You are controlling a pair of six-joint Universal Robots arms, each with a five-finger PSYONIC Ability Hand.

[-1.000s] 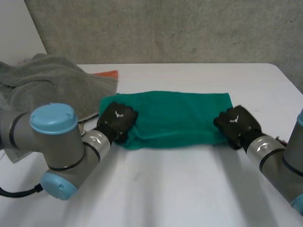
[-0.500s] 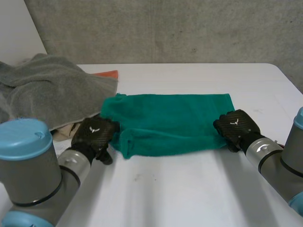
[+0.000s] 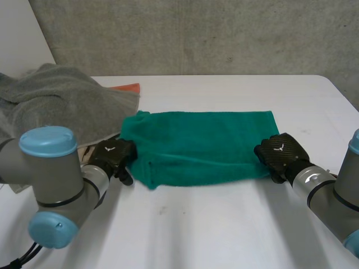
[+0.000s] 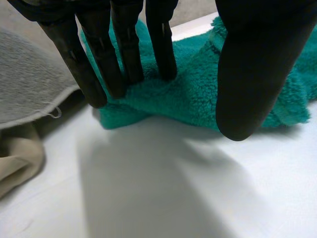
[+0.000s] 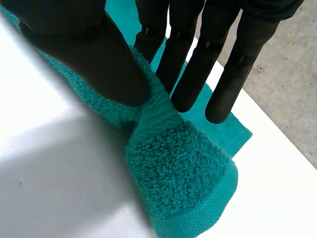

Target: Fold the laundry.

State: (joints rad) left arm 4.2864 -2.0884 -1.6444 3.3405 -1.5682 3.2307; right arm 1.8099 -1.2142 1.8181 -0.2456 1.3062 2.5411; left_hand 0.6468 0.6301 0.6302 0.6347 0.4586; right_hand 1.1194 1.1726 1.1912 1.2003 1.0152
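One green towel (image 3: pixel 207 143) is lying across the middle of the white table (image 3: pixel 224 224), folded into a long band running from 9 o'clock to 3 o'clock. Its 9 o'clock end is sitting rumpled, with a loose lip of cloth turning up near the 7 o'clock corner, while its 12 o'clock edge is lying straight.

At the towel's 9 o'clock end the left hand (image 3: pixel 111 157) is resting low against the cloth. In the left wrist view its fingers (image 4: pixel 126 49) are reaching out straight with their tips touching the green towel (image 4: pixel 188 94), and the thumb (image 4: pixel 252 74) is hanging apart in front of the cloth, so this hand is released and gripping nothing.

At the towel's 4 o'clock corner the right hand (image 3: pixel 280 154) is grasping the cloth. In the right wrist view its thumb (image 5: pixel 84 49) is pressing a raised ridge of the green towel (image 5: pixel 178 163) against the fingers (image 5: pixel 185 64), and the corner is bunching up below them.

Outward, at the towel's 9 to 10 o'clock, a grey towel (image 3: pixel 56 106) is lying in a heap, just beside the green one. A beige cloth (image 4: pixel 17 158) is poking out from under it near the left hand, and an orange-red piece (image 3: pixel 126 87) is showing at its far edge, toward 11 o'clock. The left arm (image 3: pixel 50 179) is coming in from 8 o'clock and the right arm (image 3: pixel 331 196) from 4 o'clock. A concrete wall (image 3: pixel 196 33) is standing beyond the table at 12 o'clock.
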